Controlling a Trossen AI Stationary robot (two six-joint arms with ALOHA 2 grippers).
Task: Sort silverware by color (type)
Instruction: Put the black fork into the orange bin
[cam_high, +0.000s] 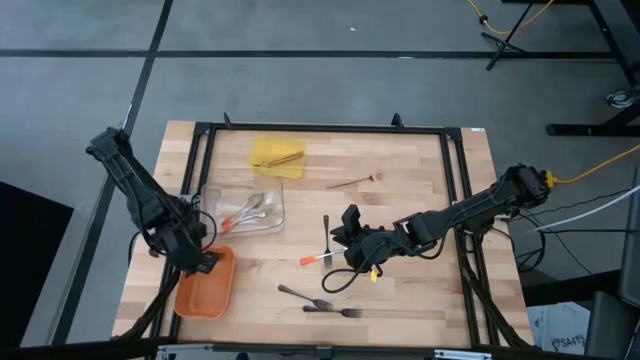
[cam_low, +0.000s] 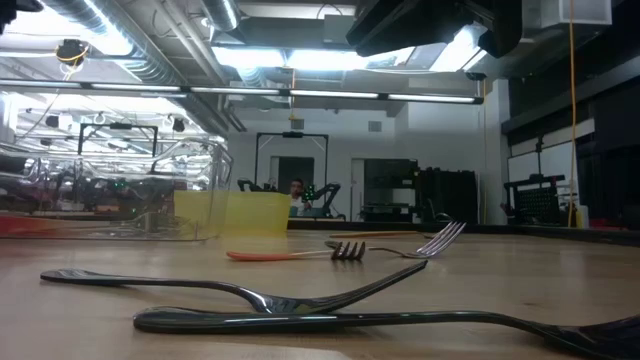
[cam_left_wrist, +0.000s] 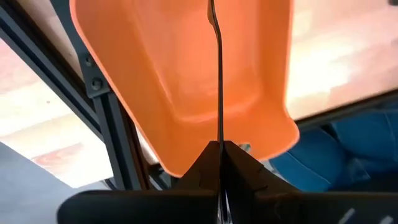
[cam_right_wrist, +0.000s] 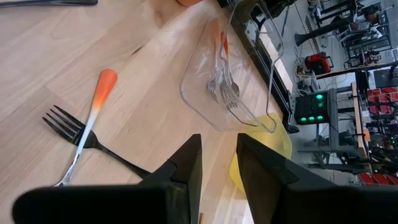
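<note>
My left gripper (cam_high: 204, 262) hangs over the orange tray (cam_high: 205, 292) at the table's near left, shut on a thin dark utensil (cam_left_wrist: 219, 74). My right gripper (cam_high: 350, 237) stands open above mid-table with nothing between its fingers (cam_right_wrist: 186, 165). Just beyond it, a dark fork (cam_right_wrist: 93, 142) lies crossed with a silver fork that has an orange handle tip (cam_right_wrist: 99, 90). Two more dark forks (cam_high: 305, 296) (cam_high: 335, 311) lie flat near the front edge. Silver utensils lie in the clear tray (cam_high: 272, 222), wooden ones in the yellow tray (cam_high: 262, 150). One wooden utensil (cam_high: 355, 180) lies on the table. My left gripper pinches one end of the dark utensil's thin shaft (cam_left_wrist: 219, 134) between its two shut fingers. They point steeply down and lie along it. The utensil sticks out past the fingertips over the orange tray's floor (cam_left_wrist: 186, 81). Whether its far end touches the tray, I cannot tell.
A black metal frame (cam_high: 300, 128) rims the wooden table. A loose cable (cam_high: 340, 280) curls beside my right gripper. Bare wood lies at the table's far right and near right.
</note>
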